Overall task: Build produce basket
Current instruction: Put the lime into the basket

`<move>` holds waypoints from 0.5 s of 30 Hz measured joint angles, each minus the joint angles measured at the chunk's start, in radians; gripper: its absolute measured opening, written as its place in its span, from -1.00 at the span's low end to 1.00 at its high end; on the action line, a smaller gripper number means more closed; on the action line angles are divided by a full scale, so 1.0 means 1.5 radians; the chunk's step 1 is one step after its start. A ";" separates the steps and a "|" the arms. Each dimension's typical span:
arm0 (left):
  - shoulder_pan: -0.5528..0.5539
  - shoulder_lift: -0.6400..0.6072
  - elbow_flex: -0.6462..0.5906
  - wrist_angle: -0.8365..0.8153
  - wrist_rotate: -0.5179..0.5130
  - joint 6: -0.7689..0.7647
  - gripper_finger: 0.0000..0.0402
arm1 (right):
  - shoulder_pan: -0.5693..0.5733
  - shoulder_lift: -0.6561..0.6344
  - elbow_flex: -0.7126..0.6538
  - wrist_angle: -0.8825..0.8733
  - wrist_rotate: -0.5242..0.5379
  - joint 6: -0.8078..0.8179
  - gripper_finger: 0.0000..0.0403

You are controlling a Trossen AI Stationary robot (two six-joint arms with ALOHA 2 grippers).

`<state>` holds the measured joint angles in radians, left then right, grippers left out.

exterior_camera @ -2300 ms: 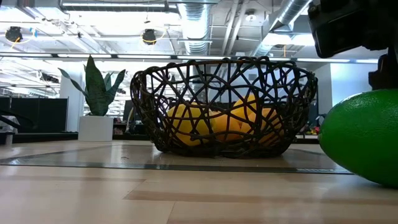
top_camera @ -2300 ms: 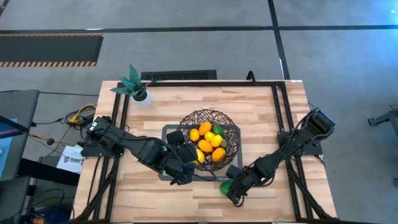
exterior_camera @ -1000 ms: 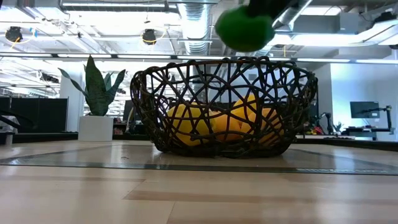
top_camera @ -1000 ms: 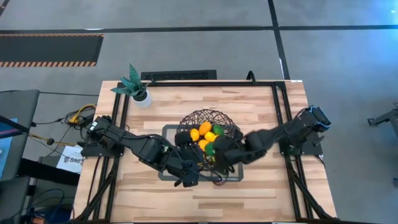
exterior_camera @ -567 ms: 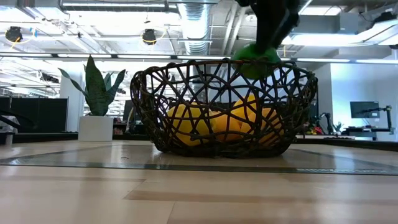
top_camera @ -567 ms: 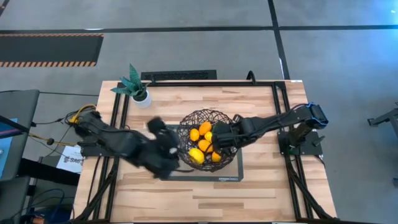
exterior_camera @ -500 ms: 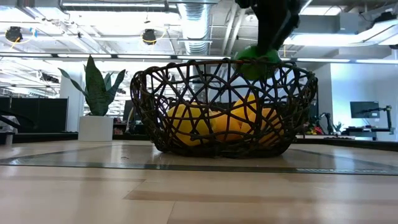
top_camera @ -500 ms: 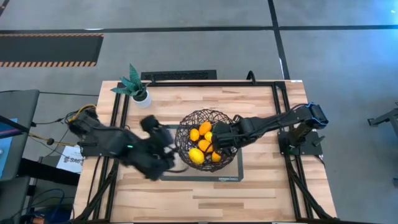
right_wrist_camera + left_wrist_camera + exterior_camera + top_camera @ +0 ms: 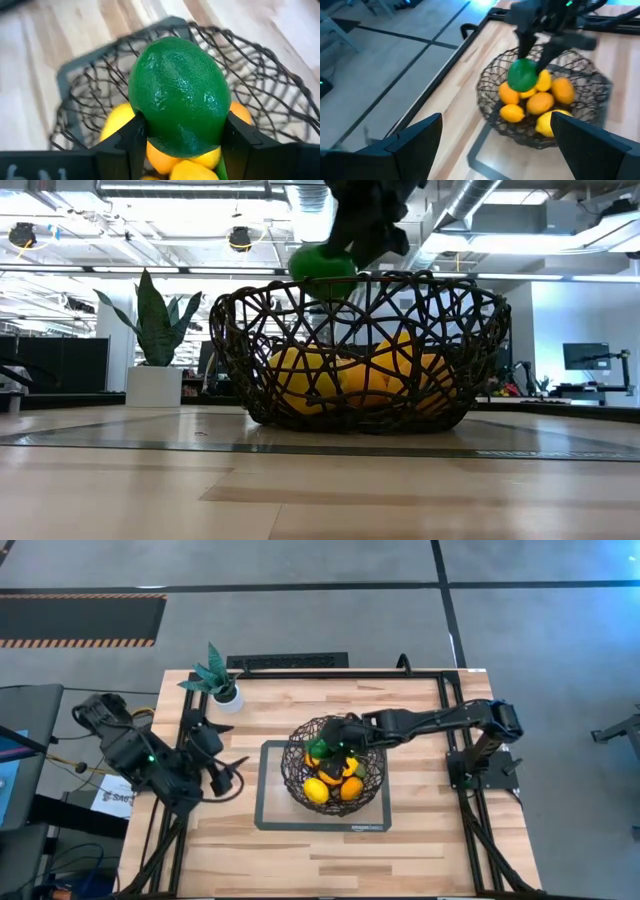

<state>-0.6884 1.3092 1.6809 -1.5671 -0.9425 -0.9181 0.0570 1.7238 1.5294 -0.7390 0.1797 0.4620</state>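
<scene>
Grey flooring surrounds a pale wooden desk framed by black rails, with a teal-leaved plant in a white pot near its far left corner. At the middle of the desk lies a flat grey-framed mat, and on it stands the basket, a round dark wire bowl. Inside the basket sits the produce, a heap of orange and yellow fruits.

From the right side, the right arm reaches across so that the right end effector hangs over the far left part of the basket, just above the rim. Its two dark fingers are partly closed around a green lime, gripping it on both sides. In the low view the lime shows at rim height, above the yellow fruits that lie on the basket's bottom. The left wrist view shows the lime poised directly over the orange fruits, clear of the heap.

Over by the desk's left edge, well apart from the basket, the left arm waits with the left end effector pointing toward the mat. Its fingers are spread wide and hold nothing.
</scene>
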 joint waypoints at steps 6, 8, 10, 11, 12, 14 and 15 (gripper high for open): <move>0.001 -0.115 -0.165 0.096 -0.030 0.014 0.79 | -0.030 0.000 0.000 0.016 -0.031 -0.010 -0.03; 0.001 -0.157 -0.221 0.157 -0.042 0.050 0.79 | -0.037 0.000 -0.010 0.036 -0.051 -0.012 -0.03; 0.004 -0.202 -0.276 0.231 -0.045 0.094 0.79 | -0.041 0.000 -0.033 0.067 -0.082 -0.008 -0.03; 0.008 -0.225 -0.304 0.268 -0.045 0.119 0.79 | -0.041 0.000 -0.047 0.080 -0.096 -0.002 -0.03; 0.014 -0.247 -0.331 0.306 -0.041 0.145 0.79 | -0.041 0.000 -0.060 0.093 -0.106 0.004 -0.03; 0.031 -0.290 -0.385 0.377 -0.027 0.197 0.79 | -0.040 0.000 -0.080 0.100 -0.117 0.014 -0.03; 0.042 -0.310 -0.409 0.409 -0.014 0.221 0.79 | -0.040 0.000 -0.091 0.101 -0.122 0.022 -0.03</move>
<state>-0.6250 0.8440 1.0682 -0.9542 -0.9638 -0.5860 -0.0036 1.7233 1.3932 -0.5868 -0.0032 0.4948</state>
